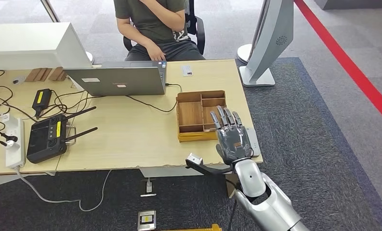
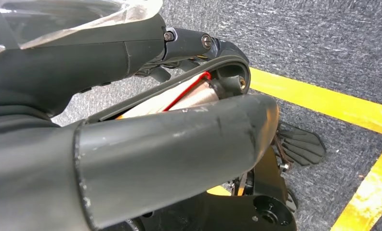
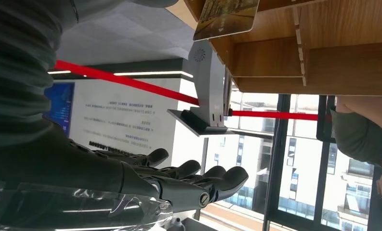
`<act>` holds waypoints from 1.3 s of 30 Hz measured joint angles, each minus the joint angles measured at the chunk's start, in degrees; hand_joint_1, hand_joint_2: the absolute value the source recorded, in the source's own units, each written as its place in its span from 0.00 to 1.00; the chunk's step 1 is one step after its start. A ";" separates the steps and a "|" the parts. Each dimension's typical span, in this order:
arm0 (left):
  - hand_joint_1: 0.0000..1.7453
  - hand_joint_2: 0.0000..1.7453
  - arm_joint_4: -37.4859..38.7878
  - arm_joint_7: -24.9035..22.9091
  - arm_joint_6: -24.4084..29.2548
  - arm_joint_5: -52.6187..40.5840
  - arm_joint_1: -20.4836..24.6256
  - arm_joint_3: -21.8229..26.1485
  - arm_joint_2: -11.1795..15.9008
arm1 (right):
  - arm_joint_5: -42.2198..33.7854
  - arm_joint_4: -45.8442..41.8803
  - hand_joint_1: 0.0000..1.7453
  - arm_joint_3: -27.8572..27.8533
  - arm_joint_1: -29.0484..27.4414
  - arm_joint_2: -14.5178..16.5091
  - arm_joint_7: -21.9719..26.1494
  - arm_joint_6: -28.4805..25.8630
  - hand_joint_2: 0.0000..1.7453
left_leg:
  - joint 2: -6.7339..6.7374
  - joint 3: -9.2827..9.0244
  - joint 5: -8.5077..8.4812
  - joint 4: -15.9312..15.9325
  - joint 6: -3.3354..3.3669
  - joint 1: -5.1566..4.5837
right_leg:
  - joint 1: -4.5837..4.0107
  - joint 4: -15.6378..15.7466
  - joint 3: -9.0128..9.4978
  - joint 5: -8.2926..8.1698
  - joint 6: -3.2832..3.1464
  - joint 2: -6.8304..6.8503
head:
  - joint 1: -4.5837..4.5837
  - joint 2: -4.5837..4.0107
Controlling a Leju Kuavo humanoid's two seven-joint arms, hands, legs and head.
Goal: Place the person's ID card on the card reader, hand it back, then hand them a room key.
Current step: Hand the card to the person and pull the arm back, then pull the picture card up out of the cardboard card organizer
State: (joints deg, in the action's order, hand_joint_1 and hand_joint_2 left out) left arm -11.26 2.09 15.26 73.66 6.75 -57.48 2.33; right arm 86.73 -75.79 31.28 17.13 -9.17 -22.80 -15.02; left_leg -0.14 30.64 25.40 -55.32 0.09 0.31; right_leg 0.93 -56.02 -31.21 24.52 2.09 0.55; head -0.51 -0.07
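Note:
My right hand (image 1: 231, 137) hovers flat with its fingers stretched apart, holding nothing, over the near right corner of a wooden divided tray (image 1: 191, 115). The right wrist view shows the fingers (image 3: 179, 180) extended in front of the tray (image 3: 323, 62), where a picture-printed card (image 3: 226, 17) leans in a compartment. A small white card (image 1: 187, 70) lies at the table's far edge, in front of a seated person (image 1: 152, 24). A flat grey device (image 1: 254, 144) lies at the table's right edge, partly under my hand. My left hand (image 2: 131, 120) hangs over the floor, thumb and fingers apart, holding nothing.
A grey laptop (image 1: 116, 79) stands left of the tray, its cable running to it. Further left lie a black controller with antennas (image 1: 46, 137), a power strip (image 1: 14, 144) and cables. A white stand (image 1: 266, 43) rises right of the table. A black camera bracket juts from my right wrist.

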 joint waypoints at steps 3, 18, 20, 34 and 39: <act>0.00 0.00 0.00 -0.07 -0.10 -0.12 0.00 0.00 0.05 | 0.68 0.67 0.00 0.38 1.05 0.08 0.32 1.15 1.00 | 0.00 0.01 0.00 0.00 0.00 0.00 | 0.00 0.00 -0.01 0.00 0.00 0.00 | 0.00 0.00; 0.00 0.00 0.00 -0.52 -2.11 -2.33 -0.02 -0.13 0.91 | -1.79 4.01 0.00 2.28 3.17 -0.79 -0.34 5.97 1.00 | 0.00 0.00 0.00 -0.01 0.00 0.00 | 0.00 0.01 -0.02 0.00 0.00 0.00 | 0.00 0.00; 0.00 0.00 0.00 -0.53 -2.27 -2.50 -0.02 -0.21 0.99 | -2.27 4.27 0.00 2.37 3.19 -0.90 -0.37 6.15 1.00 | 0.00 0.00 0.00 -0.01 0.00 0.00 | 0.00 0.01 -0.02 0.00 0.00 0.00 | 0.00 0.00; 0.00 0.00 0.00 -0.85 -2.90 -3.28 -0.01 -0.39 1.51 | -9.76 5.79 0.00 2.46 4.12 -1.33 -4.65 9.60 1.00 | 0.00 0.00 0.00 -0.01 0.00 0.00 | 0.00 0.01 -0.02 0.00 0.00 0.00 | 0.01 0.00; 0.00 0.00 0.00 -0.89 -2.93 -3.40 -0.01 -0.43 1.52 | -12.68 4.92 0.00 1.99 4.25 -1.44 -6.72 10.05 1.00 | 0.00 0.00 0.01 -0.01 0.00 0.00 | 0.00 0.01 -0.02 0.00 0.00 0.00 | 0.01 0.00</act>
State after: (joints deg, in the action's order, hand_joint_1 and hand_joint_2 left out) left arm -11.26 1.20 12.33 70.26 6.74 -57.91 3.85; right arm 74.05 -70.87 33.27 21.38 -10.61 -29.52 -4.97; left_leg -0.14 30.64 25.41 -55.33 0.09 0.31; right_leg 0.93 -56.02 -31.23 24.52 2.09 0.55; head -0.50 -0.07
